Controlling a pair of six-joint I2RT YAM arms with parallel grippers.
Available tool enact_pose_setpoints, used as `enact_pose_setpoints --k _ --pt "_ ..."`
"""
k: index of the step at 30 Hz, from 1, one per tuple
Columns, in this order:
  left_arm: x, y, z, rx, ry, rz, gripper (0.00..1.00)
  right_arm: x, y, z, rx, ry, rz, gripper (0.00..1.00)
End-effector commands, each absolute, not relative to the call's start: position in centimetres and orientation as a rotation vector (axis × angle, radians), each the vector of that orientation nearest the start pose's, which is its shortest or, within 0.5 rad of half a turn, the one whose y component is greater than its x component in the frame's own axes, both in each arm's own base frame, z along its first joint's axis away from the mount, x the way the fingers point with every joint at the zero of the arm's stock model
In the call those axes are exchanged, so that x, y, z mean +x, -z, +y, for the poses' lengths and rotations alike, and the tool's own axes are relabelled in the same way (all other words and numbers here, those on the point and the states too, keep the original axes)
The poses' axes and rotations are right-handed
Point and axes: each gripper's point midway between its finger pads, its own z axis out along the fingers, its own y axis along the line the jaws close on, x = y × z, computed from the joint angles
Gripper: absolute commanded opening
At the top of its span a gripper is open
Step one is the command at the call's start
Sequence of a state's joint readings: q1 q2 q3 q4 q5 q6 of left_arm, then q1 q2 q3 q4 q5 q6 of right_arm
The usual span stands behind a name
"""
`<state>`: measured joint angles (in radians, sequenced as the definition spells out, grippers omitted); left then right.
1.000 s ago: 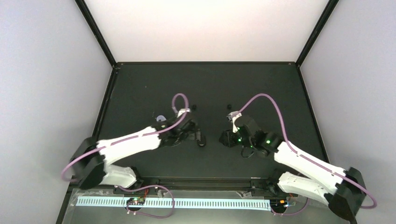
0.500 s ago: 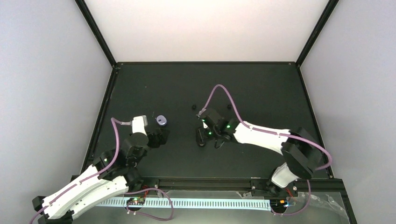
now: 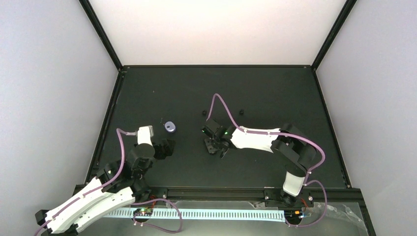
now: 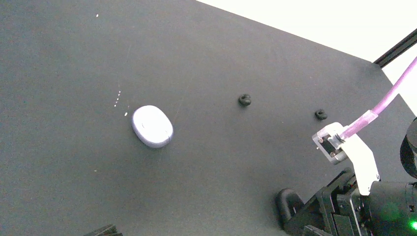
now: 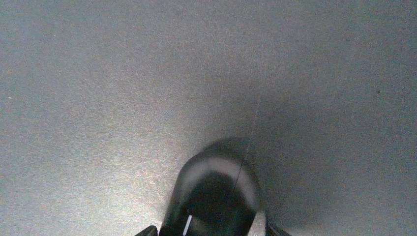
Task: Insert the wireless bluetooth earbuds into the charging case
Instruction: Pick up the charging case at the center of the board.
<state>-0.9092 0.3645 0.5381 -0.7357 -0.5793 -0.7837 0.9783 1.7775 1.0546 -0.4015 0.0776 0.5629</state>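
Note:
Two tiny black earbuds (image 3: 204,112) (image 3: 241,111) lie apart on the black mat, also seen as dark specks in the left wrist view (image 4: 244,100) (image 4: 320,114). A glossy black charging case (image 5: 216,194) rests on the mat near the middle (image 3: 211,147). My right gripper (image 3: 214,144) is shut on it, one finger on each side of its near end. My left gripper (image 3: 166,147) hangs open and empty near the left, short of a pale purple-and-white pebble-shaped case (image 4: 152,126). Both of its fingertips (image 4: 104,230) show.
The purple-and-white case (image 3: 170,127) lies left of centre, just beyond my left gripper. The mat's raised black rim (image 3: 110,118) runs along the left and back. The right arm's purple cable (image 3: 219,103) arcs above the mat near the earbuds.
My left arm pulled back from the black case toward the near left. My right arm swung left across the mat and now holds that case.

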Motion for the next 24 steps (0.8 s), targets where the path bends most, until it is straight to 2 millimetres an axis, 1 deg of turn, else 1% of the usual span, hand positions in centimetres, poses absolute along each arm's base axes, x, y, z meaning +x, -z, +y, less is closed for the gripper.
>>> enact_pose_setpoints --k 1,6,13,16,18,20,21,24 --pt "19.1 -19.3 -9.0 -0.188 0.422 2.043 0.99 24.2 -3.3 33.1 -0.535 -0.306 2.681 0.56" --pt "19.2 -19.0 -9.2 -0.184 0.417 2.053 0.99 24.3 -2.5 33.1 -0.582 -0.223 2.688 0.51" --pt "19.2 -18.7 -9.5 -0.176 0.423 2.062 0.99 23.4 -1.2 32.5 -0.656 -0.113 2.701 0.45" --pt "19.3 -18.6 -9.6 -0.174 0.423 2.064 0.99 23.1 -0.8 32.0 -0.678 -0.074 2.703 0.38" --pt "19.3 -18.6 -9.8 -0.168 0.426 2.068 0.99 23.2 -1.0 31.6 -0.674 -0.054 2.688 0.32" --pt "19.3 -18.6 -10.0 -0.155 0.43 2.071 0.99 23.5 -1.9 31.4 -0.665 -0.053 2.659 0.28" --pt "19.4 -18.6 -10.2 -0.145 0.438 2.072 0.99 23.7 -2.7 31.3 -0.661 -0.063 2.636 0.26" --pt "19.3 -19.4 -11.7 -0.064 0.504 2.057 0.99 23.6 -6.4 31.3 -0.66 -0.18 2.525 0.23"
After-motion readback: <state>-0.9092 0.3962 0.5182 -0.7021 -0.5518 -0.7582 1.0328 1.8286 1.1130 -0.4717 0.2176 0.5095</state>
